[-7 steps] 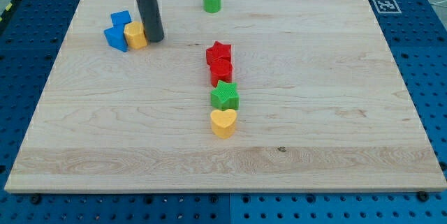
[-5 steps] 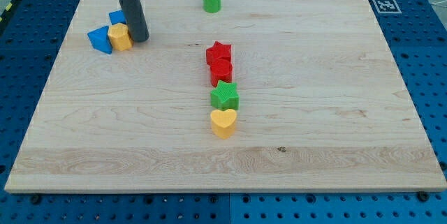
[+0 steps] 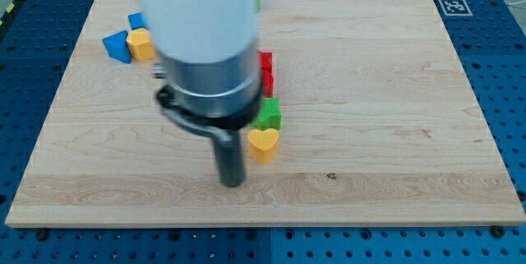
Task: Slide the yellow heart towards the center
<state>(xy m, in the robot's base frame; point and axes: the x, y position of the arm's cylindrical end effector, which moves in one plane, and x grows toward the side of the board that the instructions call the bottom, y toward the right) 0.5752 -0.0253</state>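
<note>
1. Passage above the yellow heart point(image 3: 263, 143) is being blocked by the green star point(image 3: 269, 114), touching it, with a red block point(image 3: 265, 62) beyond.
2. Open board point(image 3: 394, 91) is being left toward the view's right and bottom.
3. My tip point(image 3: 233, 183) is being kept just lower left of the heart.

my tip point(image 3: 233, 183) | moved from top-left blocks | now beside yellow heart point(image 3: 263, 143)

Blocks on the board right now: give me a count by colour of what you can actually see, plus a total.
Yellow: 2, the yellow heart and a yellow block
Blue: 2
Red: 2 visible
Green: 2 visible, a green star and a sliver of a green cylinder
Total: 8; my arm partly hides some.
</note>
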